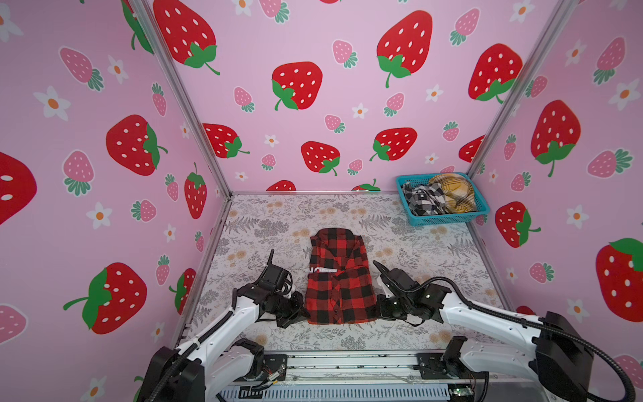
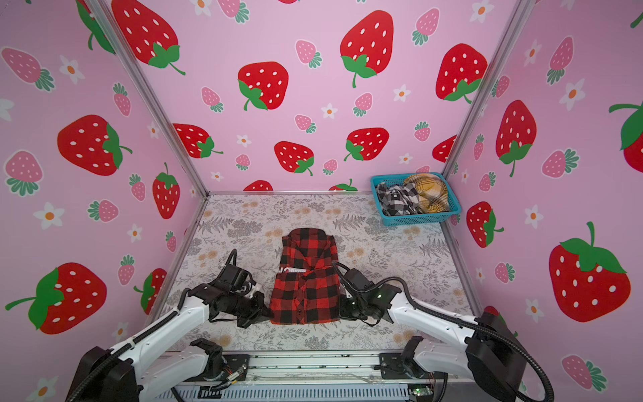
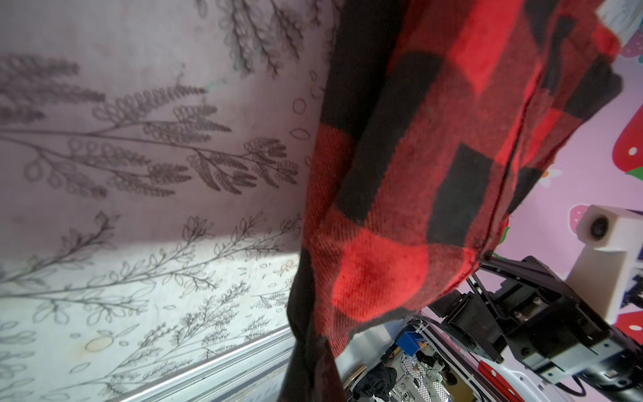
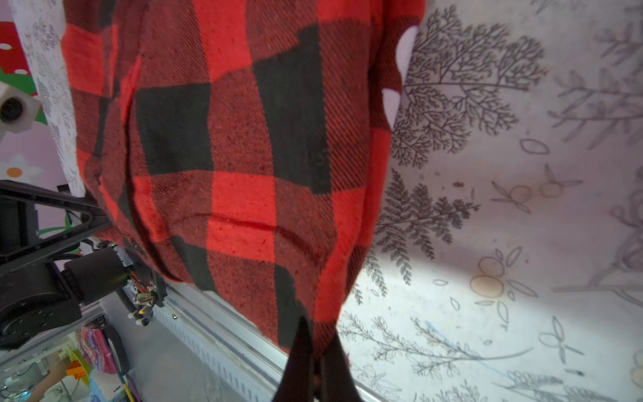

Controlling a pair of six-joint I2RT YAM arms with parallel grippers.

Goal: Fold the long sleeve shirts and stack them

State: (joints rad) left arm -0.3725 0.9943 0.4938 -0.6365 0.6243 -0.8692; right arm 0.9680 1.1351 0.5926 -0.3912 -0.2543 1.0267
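While strawberry walls (image 1: pixel 313 52) enclose floral table (image 1: pixel 417 250), left hand (image 1: pixel 307 317) and right hand (image 1: pixel 379 313) clench shirt (image 1: pixel 339 282).

**Red check shirt sits between both hands**

A red-and-black shirt (image 2: pixel 306 289) lies in the middle of the flowered surface (image 2: pixel 382 250), roughly folded into a tall block. White letters (image 2: pixel 290 270) peek out halfway up its left side. The left hand (image 2: pixel 267 310) touches its near left corner, the right hand (image 2: pixel 342 310) its near right corner. In the far right corner stands a turquoise basket (image 2: pixel 417 220) holding a black-and-white shirt (image 2: pixel 396 198) and a yellow shirt (image 2: pixel 429 193), both crumpled.
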